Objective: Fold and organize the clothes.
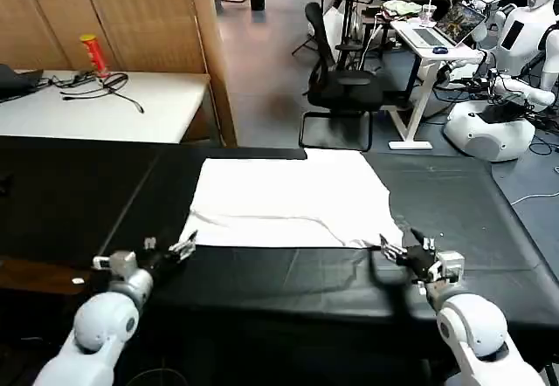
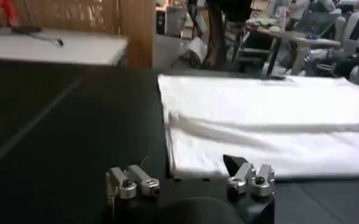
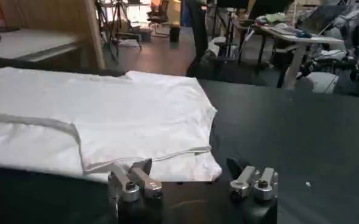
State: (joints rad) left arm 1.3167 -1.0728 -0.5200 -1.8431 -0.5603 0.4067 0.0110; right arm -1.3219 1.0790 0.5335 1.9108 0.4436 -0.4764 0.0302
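Note:
The clothes, one white T-shirt [image 1: 288, 198], lie flat on the black table cloth [image 1: 87, 194], plain side up, with a fold line running across the near part. My left gripper [image 1: 170, 247] stands open at the shirt's near left corner, low over the cloth. In the left wrist view the T-shirt [image 2: 270, 115] has its near edge just ahead of the open left gripper [image 2: 188, 171]. At the near right corner my right gripper [image 1: 403, 249] is open too. The right wrist view has the T-shirt [image 3: 106, 115] with its corner lying between the right gripper [image 3: 188, 173] fingers, apart from them.
A white table [image 1: 131, 106] with a red can [image 1: 93, 53] and cables stands behind on the left, by a wooden screen [image 1: 131, 10]. An office chair [image 1: 341, 89], a desk [image 1: 428, 41] and other robots [image 1: 498, 115] stand beyond the table's far edge.

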